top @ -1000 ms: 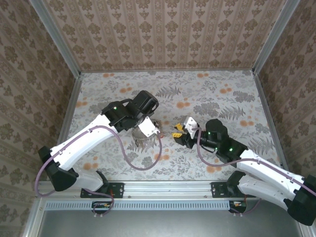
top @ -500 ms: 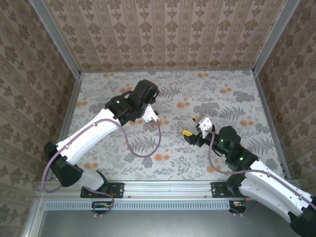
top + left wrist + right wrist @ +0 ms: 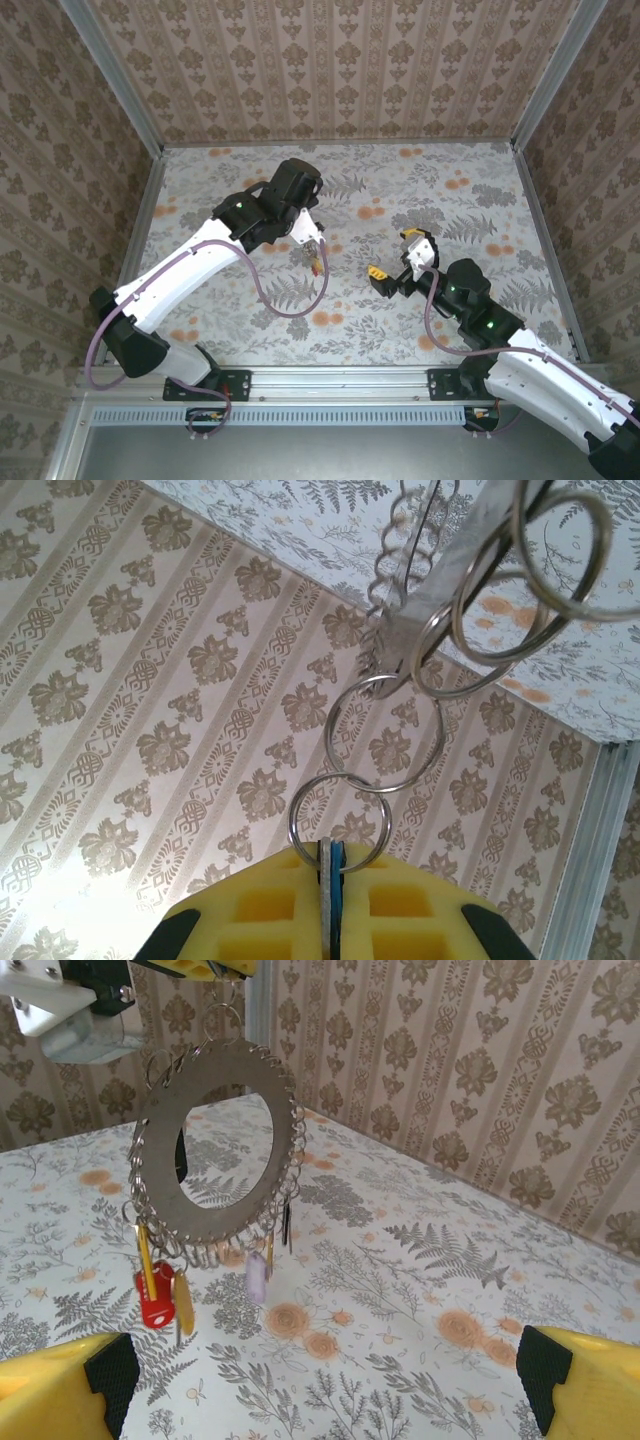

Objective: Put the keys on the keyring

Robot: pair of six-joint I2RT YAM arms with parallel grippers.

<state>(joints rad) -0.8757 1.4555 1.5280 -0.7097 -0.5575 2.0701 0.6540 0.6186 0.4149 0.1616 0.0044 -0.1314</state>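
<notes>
My left gripper [image 3: 330, 865] is shut on a thin blue key [image 3: 337, 872] held edge-on between its yellow pads. A small ring through that key links by further rings to the keyring [image 3: 478, 552], a flat silvery hoop edged with many little loops. From the right wrist, the keyring [image 3: 215, 1150] hangs in the air under the left gripper [image 3: 75, 1000]. Red [image 3: 155, 1298], yellow [image 3: 184, 1306], lilac [image 3: 257, 1278] and black [image 3: 287, 1226] keys dangle from it. From above, the bundle [image 3: 318, 258] hangs below the left gripper [image 3: 306, 230]. My right gripper [image 3: 397, 256] is open and empty, to the right of the bundle.
The flowered table [image 3: 440, 190] is walled by patterned panels on three sides, with a metal rail along the near edge [image 3: 330, 380]. Both arms reach in from the front toward the table's middle.
The left gripper has risen a little and swung back, and the keyring bundle now hangs below it. The right gripper has drawn back to the right, away from the left one.
</notes>
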